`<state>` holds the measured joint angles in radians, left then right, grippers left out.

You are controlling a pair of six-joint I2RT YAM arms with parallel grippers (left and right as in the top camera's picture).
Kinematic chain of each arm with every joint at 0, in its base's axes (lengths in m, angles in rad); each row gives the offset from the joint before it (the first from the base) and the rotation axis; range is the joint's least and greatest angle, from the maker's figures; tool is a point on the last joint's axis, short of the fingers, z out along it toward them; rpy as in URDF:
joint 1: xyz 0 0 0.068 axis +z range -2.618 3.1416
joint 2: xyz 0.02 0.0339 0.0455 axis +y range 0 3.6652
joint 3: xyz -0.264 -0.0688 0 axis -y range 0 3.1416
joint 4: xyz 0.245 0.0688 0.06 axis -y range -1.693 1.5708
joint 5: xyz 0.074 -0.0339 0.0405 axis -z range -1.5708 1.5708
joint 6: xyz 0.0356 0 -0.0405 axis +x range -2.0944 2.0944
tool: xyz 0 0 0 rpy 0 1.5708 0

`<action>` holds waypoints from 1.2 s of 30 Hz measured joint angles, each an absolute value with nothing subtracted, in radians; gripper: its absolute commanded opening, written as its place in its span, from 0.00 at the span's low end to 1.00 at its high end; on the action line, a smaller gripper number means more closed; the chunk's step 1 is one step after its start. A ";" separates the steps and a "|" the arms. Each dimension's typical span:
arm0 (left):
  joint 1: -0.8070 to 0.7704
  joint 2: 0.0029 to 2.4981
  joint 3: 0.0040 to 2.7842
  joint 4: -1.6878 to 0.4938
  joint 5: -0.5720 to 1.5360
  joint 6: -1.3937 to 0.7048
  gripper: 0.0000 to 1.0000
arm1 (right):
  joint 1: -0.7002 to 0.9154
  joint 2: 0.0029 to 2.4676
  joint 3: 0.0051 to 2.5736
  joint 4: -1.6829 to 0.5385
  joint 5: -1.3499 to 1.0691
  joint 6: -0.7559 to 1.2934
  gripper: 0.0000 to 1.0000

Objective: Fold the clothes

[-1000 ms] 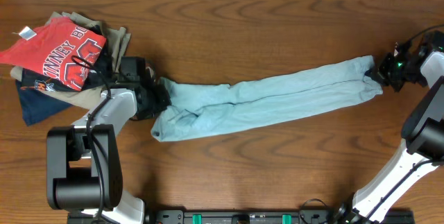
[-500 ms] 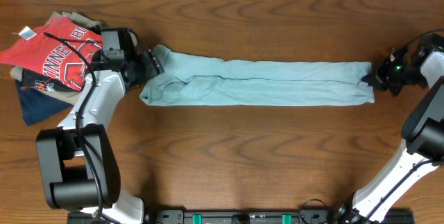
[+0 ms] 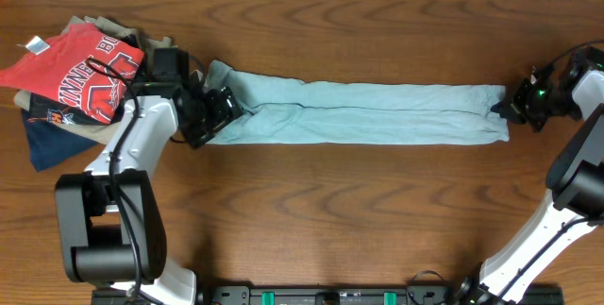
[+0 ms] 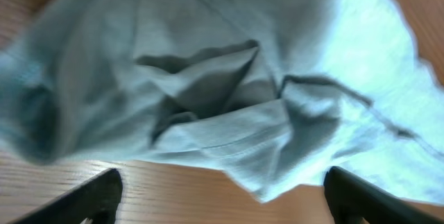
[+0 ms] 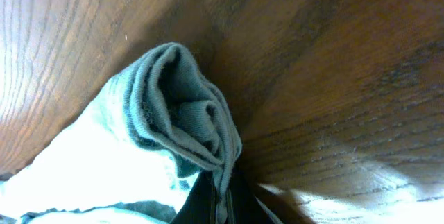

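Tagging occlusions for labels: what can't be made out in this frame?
Overhead: T-shirt left end, under the left hand.
Overhead: garments under the red shirt, mostly buried.
Left wrist: T-shirt folds blurred; fingertips cut by bottom edge.
Right wrist: right hand mostly cut off below.

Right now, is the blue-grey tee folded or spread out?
Folded: the T-shirt lies as a long narrow layered strip, its right end pinched in the right gripper, left end bunched before the open left gripper.
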<state>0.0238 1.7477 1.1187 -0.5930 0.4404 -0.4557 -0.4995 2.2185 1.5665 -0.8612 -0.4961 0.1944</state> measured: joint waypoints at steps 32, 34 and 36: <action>-0.064 1.803 1.271 -0.516 0.360 -0.379 0.08 | -0.500 2.218 1.567 -0.875 -0.490 0.175 0.01; -0.065 1.803 1.271 -0.545 0.306 -0.369 0.09 | -0.500 2.218 1.567 -0.875 -0.490 0.175 0.01; -0.062 1.803 1.271 -0.563 0.265 -0.363 0.17 | -0.500 2.218 1.567 -0.875 -0.489 0.175 0.01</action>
